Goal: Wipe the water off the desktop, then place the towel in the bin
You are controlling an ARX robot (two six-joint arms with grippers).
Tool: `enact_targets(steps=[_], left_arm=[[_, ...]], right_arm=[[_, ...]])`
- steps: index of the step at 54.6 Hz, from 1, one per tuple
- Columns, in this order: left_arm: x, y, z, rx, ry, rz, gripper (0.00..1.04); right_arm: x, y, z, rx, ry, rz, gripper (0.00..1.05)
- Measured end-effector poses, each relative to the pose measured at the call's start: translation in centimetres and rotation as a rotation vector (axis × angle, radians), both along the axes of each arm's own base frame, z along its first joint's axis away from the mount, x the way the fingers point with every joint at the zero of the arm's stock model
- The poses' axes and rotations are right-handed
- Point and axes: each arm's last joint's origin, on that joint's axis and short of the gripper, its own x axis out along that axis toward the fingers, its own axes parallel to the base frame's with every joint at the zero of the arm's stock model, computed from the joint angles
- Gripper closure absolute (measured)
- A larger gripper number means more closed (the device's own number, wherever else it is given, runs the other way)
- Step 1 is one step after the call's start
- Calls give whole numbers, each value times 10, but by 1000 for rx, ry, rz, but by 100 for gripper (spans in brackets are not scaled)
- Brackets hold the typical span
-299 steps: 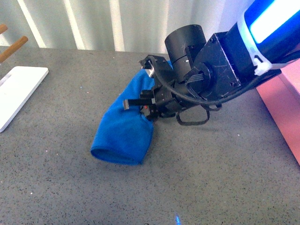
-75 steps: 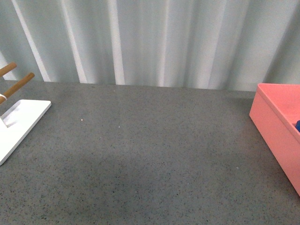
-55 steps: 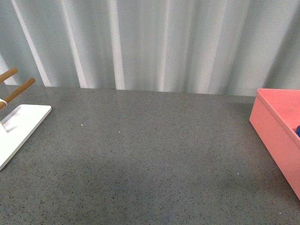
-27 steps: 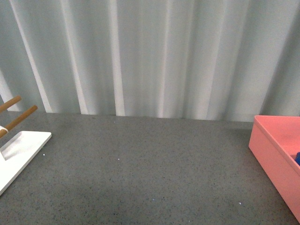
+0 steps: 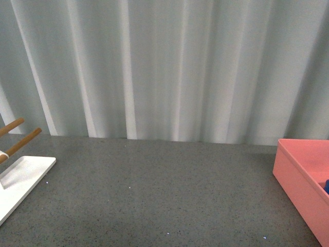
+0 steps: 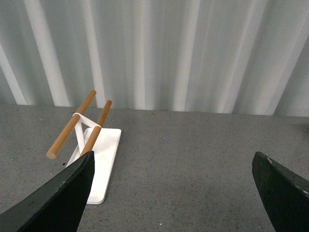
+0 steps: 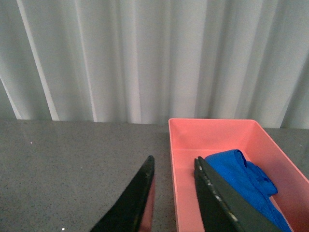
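Note:
The blue towel (image 7: pixel 246 183) lies crumpled inside the salmon-pink bin (image 7: pixel 217 126), against its right side. My right gripper (image 7: pixel 175 166) hangs open above the bin's left wall, with nothing between its fingers. In the front view the bin (image 5: pixel 295 172) stands at the right edge, and only a sliver of the towel (image 5: pixel 327 186) shows there. The dark grey speckled desktop (image 5: pixel 154 195) looks dry. My left gripper (image 6: pixel 174 166) is open wide over bare desktop (image 6: pixel 183 164), holding nothing. Neither arm shows in the front view.
A flat white tray (image 5: pixel 15 182) with two wooden pegs (image 5: pixel 20 141) stands at the desktop's left side; the left wrist view shows the tray (image 6: pixel 99 164) just beyond my left finger. A pale pleated curtain (image 5: pixel 164 67) closes off the back.
5.5 s ago my right gripper held the towel on the desktop; now the towel lies in the bin. Over the last second the front view has tilted upward, showing more curtain.

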Motion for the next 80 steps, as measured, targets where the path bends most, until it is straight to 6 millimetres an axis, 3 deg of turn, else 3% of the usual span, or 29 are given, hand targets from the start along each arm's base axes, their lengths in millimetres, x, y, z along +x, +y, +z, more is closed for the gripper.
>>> enact_targets(steps=[18,22,80], left_arm=[[0,0,0,0,0,0,7],[0,0,0,0,0,0,7],[0,0,0,0,0,0,7]], right_arm=[[0,0,0,0,0,0,15],[0,0,0,1,0,0,5],[0,0,0,1,0,0,7]])
